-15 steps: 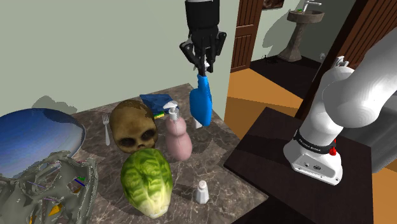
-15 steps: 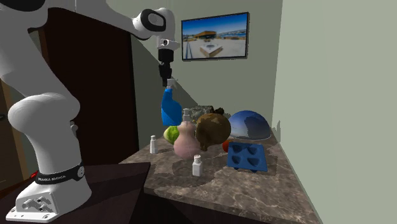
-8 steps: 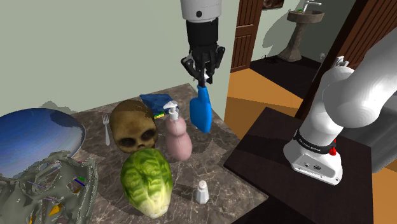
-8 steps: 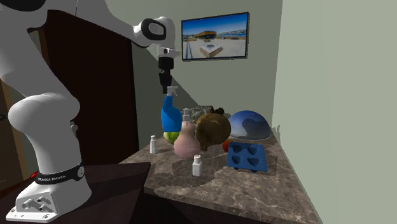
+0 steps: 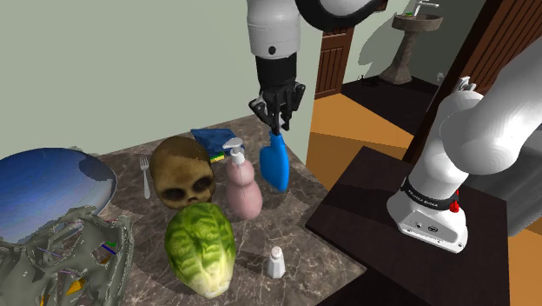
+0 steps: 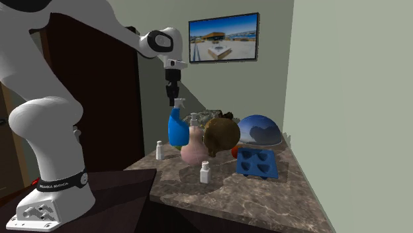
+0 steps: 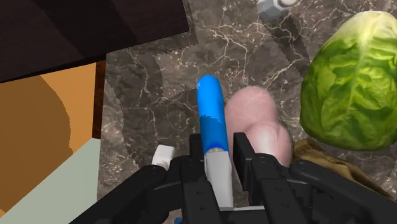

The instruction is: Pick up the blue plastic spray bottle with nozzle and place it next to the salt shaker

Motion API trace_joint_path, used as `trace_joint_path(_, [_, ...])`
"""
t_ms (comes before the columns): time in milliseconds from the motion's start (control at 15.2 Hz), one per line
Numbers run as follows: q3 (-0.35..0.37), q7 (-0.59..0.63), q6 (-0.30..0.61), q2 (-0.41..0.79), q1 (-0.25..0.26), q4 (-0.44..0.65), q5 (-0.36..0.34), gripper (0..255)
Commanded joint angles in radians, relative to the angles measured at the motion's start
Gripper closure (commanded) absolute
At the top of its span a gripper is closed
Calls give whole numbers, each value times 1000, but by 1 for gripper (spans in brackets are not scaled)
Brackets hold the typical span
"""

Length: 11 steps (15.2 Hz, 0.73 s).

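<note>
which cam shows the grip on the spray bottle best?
Wrist view: the gripper clasps the spray bottle by its white neck. The shoulder view shows it hanging below the gripper, grip partly hidden; the second exterior view shows the bottle's side from afar.

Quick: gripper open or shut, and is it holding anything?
Gripper: shut on the blue spray bottle, clasped at its white neck.
</note>
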Motion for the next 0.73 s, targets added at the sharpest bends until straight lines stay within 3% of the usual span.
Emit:
trace_joint_path(0, [1,-2,29,4,0,-24,0,255])
trace_joint_path(660, [17,7,169,43,1,-127,-2,255])
